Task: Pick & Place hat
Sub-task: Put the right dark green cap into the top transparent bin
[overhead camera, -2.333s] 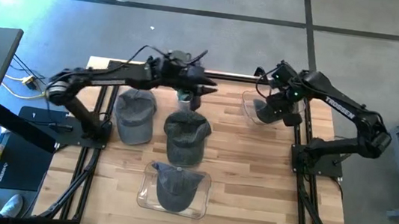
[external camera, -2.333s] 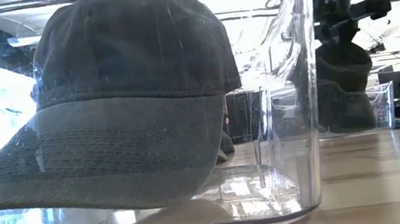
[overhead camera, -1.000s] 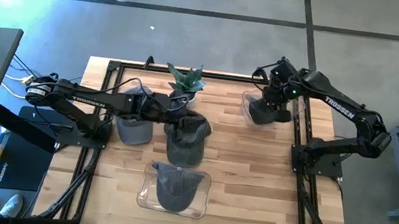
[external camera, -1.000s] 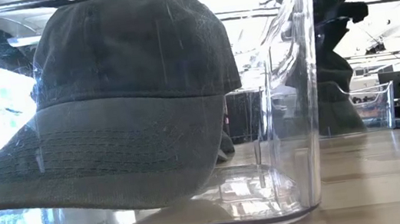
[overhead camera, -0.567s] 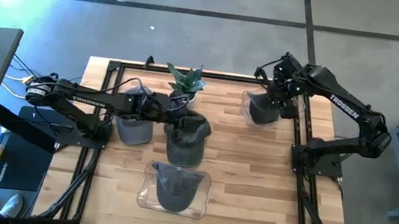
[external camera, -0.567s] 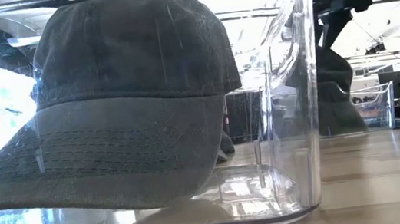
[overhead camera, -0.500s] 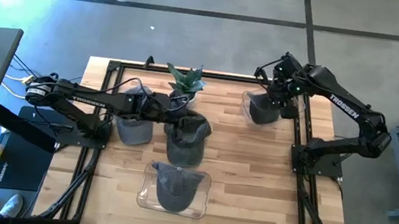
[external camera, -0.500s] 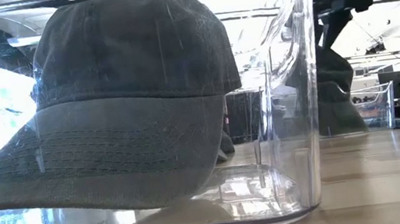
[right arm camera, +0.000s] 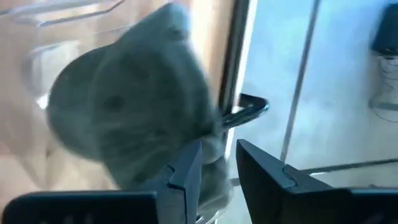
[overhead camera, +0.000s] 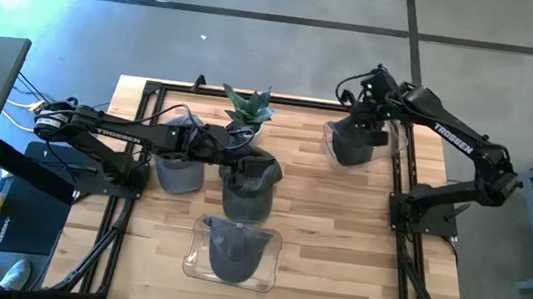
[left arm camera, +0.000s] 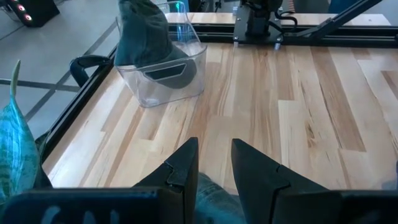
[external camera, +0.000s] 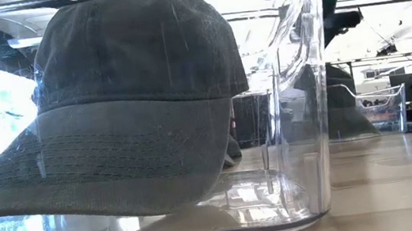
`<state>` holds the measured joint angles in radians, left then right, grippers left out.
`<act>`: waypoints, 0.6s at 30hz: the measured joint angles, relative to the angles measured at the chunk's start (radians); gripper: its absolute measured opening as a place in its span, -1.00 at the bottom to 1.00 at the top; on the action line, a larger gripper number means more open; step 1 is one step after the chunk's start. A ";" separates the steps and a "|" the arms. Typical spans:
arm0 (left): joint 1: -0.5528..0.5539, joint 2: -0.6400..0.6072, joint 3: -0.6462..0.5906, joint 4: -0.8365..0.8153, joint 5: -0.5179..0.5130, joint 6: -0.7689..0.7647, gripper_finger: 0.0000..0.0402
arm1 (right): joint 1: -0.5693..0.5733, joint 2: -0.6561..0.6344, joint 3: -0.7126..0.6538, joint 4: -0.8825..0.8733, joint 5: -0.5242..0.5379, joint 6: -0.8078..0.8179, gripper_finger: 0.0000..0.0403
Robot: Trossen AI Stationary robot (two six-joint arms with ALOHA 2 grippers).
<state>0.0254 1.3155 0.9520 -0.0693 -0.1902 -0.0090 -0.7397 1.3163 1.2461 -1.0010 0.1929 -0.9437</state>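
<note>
Right arm point(overhead camera: 449, 140) shifted, "TROSSEN" lettering

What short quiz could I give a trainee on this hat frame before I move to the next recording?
1. True or false: the plant stands inside a clear bin.
2. How many hats are on the table? A two, B three, C four.
3. Which gripper hangs over the hat in the far bin?
Key: 1 false, the plant stands on the bare wood at the table's far edge. 2 C, two of them in bins. 3 the right gripper; the left gripper holds nothing.
</note>
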 joint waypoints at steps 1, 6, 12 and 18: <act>0.000 0.000 0.000 -0.002 0.000 0.000 -0.54 | 0.000 0.000 0.000 0.009 -0.012 0.001 -0.48; 0.000 0.000 0.000 -0.009 -0.001 0.000 -0.54 | 0.001 0.000 0.000 0.049 -0.136 0.087 -0.28; 0.000 0.000 0.000 -0.007 -0.002 0.000 -0.54 | 0.017 0.017 0.000 0.071 -0.333 0.370 -0.09; 0.000 0.000 0.000 0.002 -0.003 0.000 -0.54 | 0.110 0.099 -0.001 0.065 -0.269 0.427 -0.08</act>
<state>0.0254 1.3159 0.9524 -0.0669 -0.1928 -0.0090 -0.6300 1.4155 1.2449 -0.9363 -0.0762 -0.5163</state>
